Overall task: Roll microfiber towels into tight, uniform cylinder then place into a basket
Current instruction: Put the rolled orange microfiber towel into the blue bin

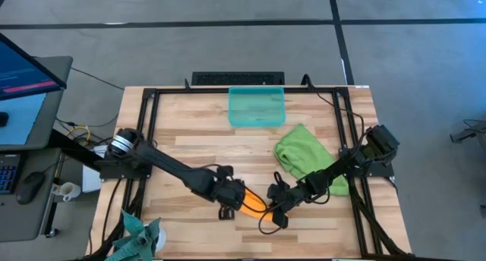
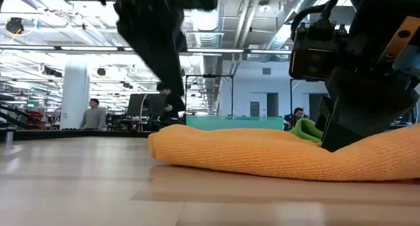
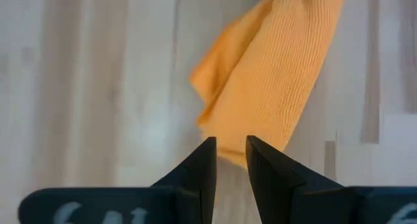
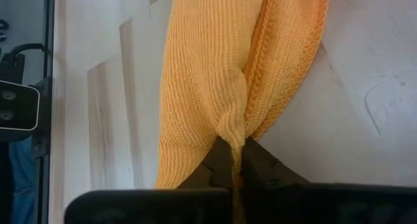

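The orange towel (image 1: 255,201) lies near the table's front edge as a long, loosely bunched roll (image 2: 275,154). My right gripper (image 4: 238,160) is shut on its right-hand end. My left gripper (image 3: 229,147) hangs above the roll's left end (image 3: 273,81), pointing steeply down. A narrow gap shows between its fingers and nothing is in it. The green towel (image 1: 304,155) lies crumpled at the right, partly under my right arm. The teal basket (image 1: 257,107) stands at the table's far edge. My right gripper pinches a raised fold of the orange towel (image 4: 234,129) at the roll's right-hand end, between its two fingers. The fingers slant down from the table's right side and lie along the roll. The towel rests on the table, slack.
A potted plant with teal-grey leaves stands at the near left corner. A black frame (image 1: 152,124) runs along the table's sides. Bare wood (image 1: 205,139) shows between the basket and the orange towel. People (image 2: 94,114) stand in the room beyond.
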Robot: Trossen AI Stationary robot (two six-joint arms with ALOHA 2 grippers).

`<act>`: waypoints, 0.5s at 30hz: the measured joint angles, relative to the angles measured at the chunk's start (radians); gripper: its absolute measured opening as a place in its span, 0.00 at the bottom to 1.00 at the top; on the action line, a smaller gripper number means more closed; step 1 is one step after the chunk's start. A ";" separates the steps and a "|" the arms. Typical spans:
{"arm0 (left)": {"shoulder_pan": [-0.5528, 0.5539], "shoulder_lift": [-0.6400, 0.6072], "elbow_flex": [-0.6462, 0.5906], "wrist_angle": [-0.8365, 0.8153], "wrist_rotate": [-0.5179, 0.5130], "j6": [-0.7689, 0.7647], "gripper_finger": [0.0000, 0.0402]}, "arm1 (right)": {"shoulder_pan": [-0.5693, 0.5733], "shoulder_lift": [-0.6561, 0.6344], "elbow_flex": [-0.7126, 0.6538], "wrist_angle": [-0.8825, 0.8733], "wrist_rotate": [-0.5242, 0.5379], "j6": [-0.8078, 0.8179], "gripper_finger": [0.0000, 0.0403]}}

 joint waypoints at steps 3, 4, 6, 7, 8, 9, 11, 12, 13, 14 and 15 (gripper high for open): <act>0.000 -0.050 -0.009 -0.012 -0.023 0.066 0.19 | 0.000 0.000 0.000 0.000 0.002 0.000 0.06; 0.000 -0.065 -0.030 0.029 -0.024 0.092 0.18 | 0.001 0.000 0.000 0.000 0.005 -0.001 0.06; 0.013 -0.087 -0.097 0.166 0.010 0.121 0.17 | 0.001 0.000 0.000 0.000 0.006 -0.004 0.08; 0.025 -0.091 -0.139 0.249 0.057 0.122 0.15 | 0.001 0.000 0.000 0.000 0.009 -0.014 0.08; 0.038 -0.096 -0.184 0.334 0.109 0.117 0.14 | 0.001 0.000 0.000 0.001 0.012 -0.022 0.08; 0.053 -0.097 -0.229 0.413 0.154 0.107 0.12 | 0.001 0.000 0.000 0.000 0.014 -0.027 0.07; 0.092 -0.098 -0.317 0.612 0.230 0.078 0.09 | 0.001 0.000 0.000 0.000 0.019 -0.041 0.06; 0.110 -0.098 -0.353 0.703 0.255 0.058 0.07 | 0.001 0.000 0.000 0.001 0.021 -0.048 0.05; 0.127 -0.098 -0.385 0.792 0.279 0.043 0.05 | 0.001 0.000 0.000 0.001 0.021 -0.050 0.05; 0.144 -0.098 -0.411 0.862 0.300 0.037 0.03 | 0.001 0.000 0.000 0.001 0.021 -0.050 0.05; 0.158 -0.098 -0.431 0.922 0.321 0.036 0.02 | 0.002 0.000 0.000 0.001 0.021 -0.050 0.06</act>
